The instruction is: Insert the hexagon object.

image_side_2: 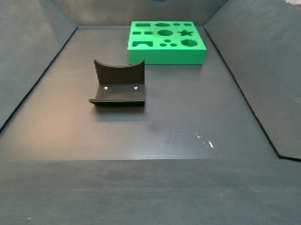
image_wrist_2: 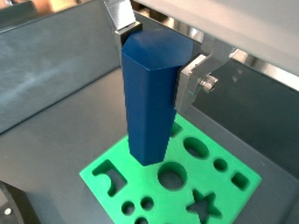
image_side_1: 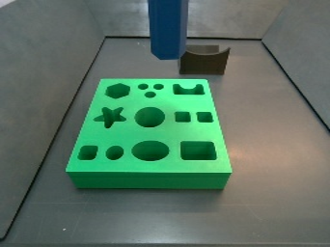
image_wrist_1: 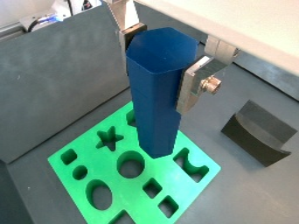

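Note:
My gripper [image_wrist_1: 162, 59] is shut on the upper end of the hexagon object [image_wrist_1: 155, 96], a long blue faceted bar that hangs upright. Both wrist views show it, with a silver finger [image_wrist_2: 191, 73] on each side of the bar [image_wrist_2: 149, 105]. Its lower end is above the green board [image_wrist_1: 124, 117] with shaped holes, apart from it. In a side view the bar [image_side_1: 168, 27] comes down from the top edge over the far side of the board [image_side_1: 154, 178], and the gripper is out of frame. The hexagonal hole [image_side_1: 119, 90] is at the board's far left.
A dark grey block with a curved notch [image_side_1: 206, 60] stands just behind the board, and it also shows in a wrist view [image_wrist_1: 260, 131]. In a side view the block [image_side_2: 118, 83] sits mid-floor and the board [image_side_2: 165, 55] is at the far end. Grey walls enclose the floor.

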